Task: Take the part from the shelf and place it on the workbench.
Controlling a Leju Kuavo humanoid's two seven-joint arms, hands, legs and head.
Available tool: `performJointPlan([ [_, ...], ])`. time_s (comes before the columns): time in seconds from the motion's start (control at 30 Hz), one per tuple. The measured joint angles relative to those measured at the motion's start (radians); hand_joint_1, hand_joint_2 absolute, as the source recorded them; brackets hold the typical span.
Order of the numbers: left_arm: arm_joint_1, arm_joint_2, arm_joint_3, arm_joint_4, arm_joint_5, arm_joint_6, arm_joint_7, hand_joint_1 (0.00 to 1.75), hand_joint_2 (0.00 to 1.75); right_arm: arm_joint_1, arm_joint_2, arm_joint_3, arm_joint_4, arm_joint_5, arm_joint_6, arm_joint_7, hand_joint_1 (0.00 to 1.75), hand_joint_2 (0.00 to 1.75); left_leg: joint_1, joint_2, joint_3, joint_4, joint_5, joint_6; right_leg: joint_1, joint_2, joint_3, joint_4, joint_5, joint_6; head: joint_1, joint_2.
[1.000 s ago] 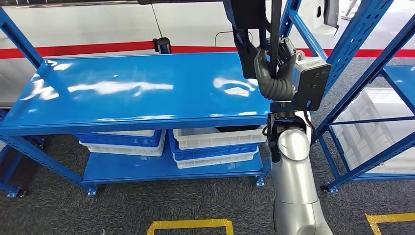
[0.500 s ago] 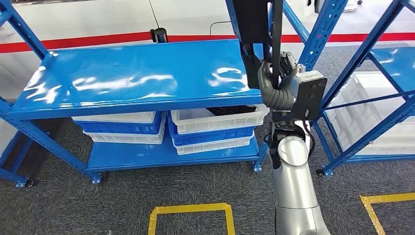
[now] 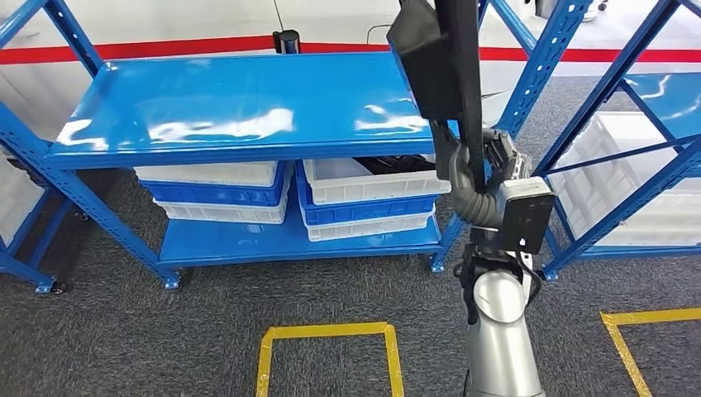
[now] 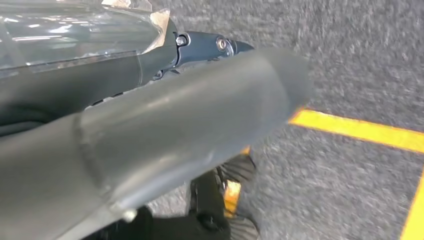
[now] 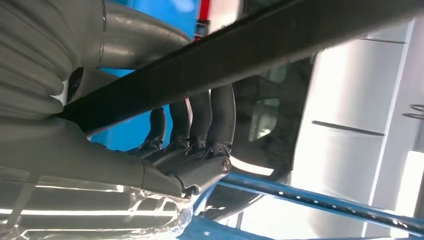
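My right hand (image 3: 478, 177) is raised in front of me and grips a long black part (image 3: 438, 58), a flat dark piece with a narrow bar that rises out of the picture's top. In the right wrist view the dark fingers (image 5: 200, 120) curl around the black bar (image 5: 260, 42). The part hangs over the right front corner of the blue shelf top (image 3: 240, 99), apart from it. My left hand (image 4: 150, 120) hangs over the grey floor, its thumb and a dark finger stretched out, holding nothing.
Under the shelf's top, white and blue bins (image 3: 372, 203) stand stacked on a lower shelf (image 3: 289, 244). A blue shelf rack (image 3: 616, 91) with white crates stands at the right. Yellow floor markings (image 3: 326, 335) lie on the grey carpet before me.
The whole picture has shifted, so the camera has moved: the shelf now lies farther off and more floor shows. My right hand, still gripping the part, sits lower in the picture.
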Motion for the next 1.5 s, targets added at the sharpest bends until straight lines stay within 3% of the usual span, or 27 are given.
performJointPlan([
  [0.07, 0.000, 0.003, -0.007, 0.000, -0.022, -0.006, 0.002, 0.00, 0.00, 0.034, -0.007, -0.005, -0.020, 0.005, -0.003, 0.000, 1.75, 1.75, -0.005, 0.003, -0.029, 0.001, 0.023, 0.012, 0.001, 0.001, -0.029, 0.124, -0.088, -0.010, 0.005, 0.000],
  [0.1, 0.000, 0.006, -0.013, 0.000, -0.033, -0.009, 0.002, 0.00, 0.00, 0.052, -0.009, -0.008, -0.027, 0.007, -0.004, 0.000, 1.75, 1.75, -0.008, 0.004, -0.044, 0.001, 0.034, 0.014, 0.002, 0.001, -0.033, 0.181, -0.108, -0.008, 0.005, 0.000],
  [0.17, -0.001, 0.009, -0.028, 0.000, -0.060, -0.018, 0.003, 0.00, 0.00, 0.095, -0.013, -0.016, -0.042, 0.014, -0.005, 0.000, 1.75, 1.75, -0.014, 0.005, -0.073, 0.002, 0.057, 0.015, 0.008, 0.001, -0.002, 0.215, -0.088, 0.006, 0.006, 0.000],
  [0.23, -0.001, 0.011, -0.048, 0.000, -0.095, -0.027, 0.004, 0.00, 0.00, 0.141, -0.013, -0.029, -0.059, 0.019, -0.006, -0.004, 1.75, 1.75, -0.019, 0.004, -0.097, 0.003, 0.079, 0.013, 0.016, 0.001, 0.092, 0.119, -0.052, 0.007, 0.006, 0.000],
  [0.3, -0.001, 0.013, -0.072, 0.000, -0.128, -0.031, 0.003, 0.00, 0.00, 0.178, -0.008, -0.044, -0.077, 0.020, -0.001, -0.015, 1.75, 1.75, -0.025, 0.004, -0.113, 0.003, 0.100, 0.006, 0.027, 0.000, 0.202, -0.041, -0.066, -0.013, 0.005, 0.000],
  [0.37, -0.003, 0.014, -0.095, 0.000, -0.150, -0.028, -0.003, 0.00, 0.00, 0.205, -0.002, -0.056, -0.093, 0.023, 0.012, -0.029, 1.75, 1.75, -0.026, 0.007, -0.122, -0.002, 0.124, -0.004, 0.033, 0.001, 0.243, -0.125, -0.081, -0.026, 0.004, 0.000],
  [0.43, -0.005, 0.015, -0.108, 0.000, -0.149, -0.027, -0.023, 0.00, 0.00, 0.229, 0.003, -0.065, -0.106, 0.027, 0.030, -0.036, 1.75, 1.75, -0.024, 0.008, -0.134, -0.005, 0.128, -0.015, 0.025, 0.002, 0.229, -0.129, -0.064, -0.034, 0.003, 0.000],
  [0.47, -0.005, 0.014, -0.110, 0.000, -0.140, -0.031, -0.041, 0.00, 0.00, 0.240, 0.009, -0.069, -0.115, 0.029, 0.040, -0.038, 1.75, 1.75, -0.022, 0.007, -0.144, 0.009, 0.103, -0.021, 0.020, 0.001, 0.221, -0.130, -0.053, -0.043, 0.001, 0.000],
  [0.57, -0.007, 0.008, -0.111, -0.002, -0.113, -0.057, -0.097, 0.00, 0.00, 0.272, 0.030, -0.074, -0.144, 0.026, 0.071, -0.044, 1.75, 1.75, -0.011, 0.003, -0.187, 0.161, -0.043, -0.042, 0.015, -0.003, 0.187, -0.127, -0.022, -0.059, -0.003, 0.000],
  [0.6, -0.008, 0.005, -0.111, -0.002, -0.108, -0.067, -0.112, 0.00, 0.00, 0.279, 0.035, -0.074, -0.151, 0.025, 0.079, -0.047, 1.75, 1.75, -0.007, 0.003, -0.196, 0.225, -0.068, -0.048, 0.015, -0.004, 0.174, -0.124, -0.012, -0.058, -0.003, 0.000],
  [0.67, -0.009, -0.003, -0.108, -0.002, -0.100, -0.084, -0.137, 0.00, 0.00, 0.286, 0.040, -0.072, -0.159, 0.024, 0.092, -0.052, 1.75, 1.75, 0.001, 0.003, -0.180, 0.290, -0.042, -0.058, 0.013, -0.004, 0.140, -0.111, 0.005, -0.052, -0.003, 0.000],
  [0.73, -0.011, -0.012, -0.104, -0.002, -0.095, -0.099, -0.157, 0.00, 0.00, 0.288, 0.043, -0.071, -0.165, 0.025, 0.099, -0.054, 1.75, 1.75, 0.009, 0.003, -0.103, 0.228, 0.007, -0.065, 0.009, -0.003, 0.104, -0.089, 0.017, -0.042, -0.003, 0.000],
  [0.77, -0.013, -0.019, -0.102, -0.003, -0.096, -0.108, -0.165, 0.00, 0.00, 0.288, 0.045, -0.071, -0.170, 0.024, 0.101, -0.053, 1.75, 1.75, 0.011, 0.001, -0.050, 0.163, 0.002, -0.068, 0.009, -0.003, 0.088, -0.078, 0.021, -0.036, -0.004, 0.000],
  [0.83, -0.018, -0.031, -0.100, -0.005, -0.102, -0.126, -0.178, 0.00, 0.00, 0.285, 0.047, -0.072, -0.184, 0.018, 0.102, -0.051, 1.75, 1.75, 0.008, -0.005, 0.023, 0.054, -0.035, -0.063, 0.011, -0.005, 0.068, -0.063, 0.032, -0.021, -0.004, 0.000],
  [0.87, -0.021, -0.037, -0.100, -0.005, -0.106, -0.137, -0.185, 0.00, 0.00, 0.281, 0.046, -0.072, -0.191, 0.012, 0.102, -0.048, 1.75, 1.75, 0.003, -0.007, 0.033, 0.029, -0.046, -0.055, 0.013, -0.006, 0.062, -0.061, 0.040, -0.013, -0.004, 0.000],
  [0.93, -0.023, -0.046, -0.100, -0.005, -0.108, -0.161, -0.205, 0.00, 0.00, 0.275, 0.040, -0.077, -0.201, 0.001, 0.099, -0.039, 1.75, 1.75, -0.003, -0.004, 0.019, 0.021, -0.033, -0.029, 0.013, -0.006, 0.053, -0.059, 0.050, 0.003, -0.005, 0.000],
  [0.97, -0.025, -0.050, -0.099, -0.005, -0.108, -0.171, -0.215, 0.00, 0.00, 0.273, 0.035, -0.082, -0.205, -0.002, 0.096, -0.032, 1.75, 1.75, -0.005, -0.002, 0.009, 0.019, -0.022, -0.015, 0.012, -0.004, 0.042, -0.045, 0.034, 0.004, -0.004, 0.000],
  [1.03, -0.034, -0.054, -0.099, -0.005, -0.109, -0.187, -0.225, 0.00, 0.00, 0.269, 0.022, -0.093, -0.212, -0.003, 0.087, -0.018, 1.75, 1.75, -0.006, 0.003, -0.016, 0.016, 0.003, 0.007, 0.008, -0.001, 0.008, 0.037, -0.045, -0.007, 0.000, 0.000],
  [1.1, -0.043, -0.055, -0.098, -0.006, -0.107, -0.204, -0.223, 0.00, 0.00, 0.261, 0.010, -0.103, -0.216, -0.005, 0.079, -0.007, 1.75, 1.75, -0.010, 0.005, -0.047, 0.017, 0.028, 0.016, 0.009, -0.001, -0.020, 0.161, -0.118, -0.013, 0.005, 0.000],
  [1.13, -0.046, -0.055, -0.097, -0.006, -0.105, -0.214, -0.221, 0.00, 0.00, 0.255, 0.004, -0.108, -0.216, -0.007, 0.076, -0.002, 1.75, 1.75, -0.013, 0.007, -0.063, 0.017, 0.041, 0.017, 0.010, -0.001, -0.019, 0.202, -0.127, -0.008, 0.005, 0.000],
  [1.2, -0.052, -0.054, -0.095, -0.007, -0.105, -0.228, -0.218, 0.00, 0.00, 0.240, -0.010, -0.118, -0.217, -0.013, 0.071, 0.005, 1.75, 1.75, -0.019, 0.009, -0.095, 0.018, 0.067, 0.017, 0.014, 0.000, 0.027, 0.196, -0.094, 0.006, 0.005, 0.000],
  [1.27, -0.058, -0.054, -0.095, -0.009, -0.106, -0.235, -0.218, 0.00, 0.00, 0.224, -0.020, -0.127, -0.218, -0.017, 0.067, 0.009, 1.75, 1.75, -0.024, 0.009, -0.122, 0.018, 0.092, 0.014, 0.021, 0.000, 0.130, 0.072, -0.066, 0.002, 0.005, 0.000],
  [1.33, -0.062, -0.054, -0.095, -0.012, -0.107, -0.237, -0.218, 0.00, 0.00, 0.212, -0.025, -0.131, -0.222, -0.019, 0.065, 0.010, 1.75, 1.75, -0.026, 0.010, -0.134, 0.014, 0.118, 0.006, 0.030, 0.000, 0.221, -0.068, -0.081, -0.017, 0.003, 0.000],
  [1.37, -0.063, -0.054, -0.095, -0.014, -0.107, -0.239, -0.218, 0.00, 0.00, 0.208, -0.027, -0.132, -0.225, -0.019, 0.064, 0.010, 1.75, 1.75, -0.026, 0.011, -0.137, 0.010, 0.131, 0.001, 0.034, 0.000, 0.240, -0.106, -0.088, -0.023, 0.003, 0.000],
  [1.43, -0.064, -0.052, -0.095, -0.014, -0.106, -0.249, -0.212, 0.00, 0.00, 0.203, -0.033, -0.133, -0.226, -0.024, 0.060, 0.011, 1.75, 1.75, -0.023, 0.009, -0.142, 0.001, 0.149, -0.011, 0.030, 0.000, 0.226, -0.119, -0.071, -0.033, 0.004, 0.000],
  [1.47, -0.064, -0.050, -0.094, -0.014, -0.103, -0.258, -0.204, 0.00, 0.00, 0.199, -0.037, -0.134, -0.226, -0.029, 0.055, 0.011, 1.75, 1.75, -0.021, 0.007, -0.149, 0.007, 0.134, -0.017, 0.025, -0.001, 0.217, -0.121, -0.060, -0.041, 0.004, 0.000],
  [1.5, -0.064, -0.048, -0.092, -0.014, -0.098, -0.267, -0.190, 0.00, 0.00, 0.194, -0.042, -0.136, -0.225, -0.038, 0.050, 0.011, 1.75, 1.75, -0.018, 0.004, -0.158, 0.031, 0.094, -0.025, 0.020, -0.003, 0.207, -0.122, -0.045, -0.051, 0.002, 0.000],
])
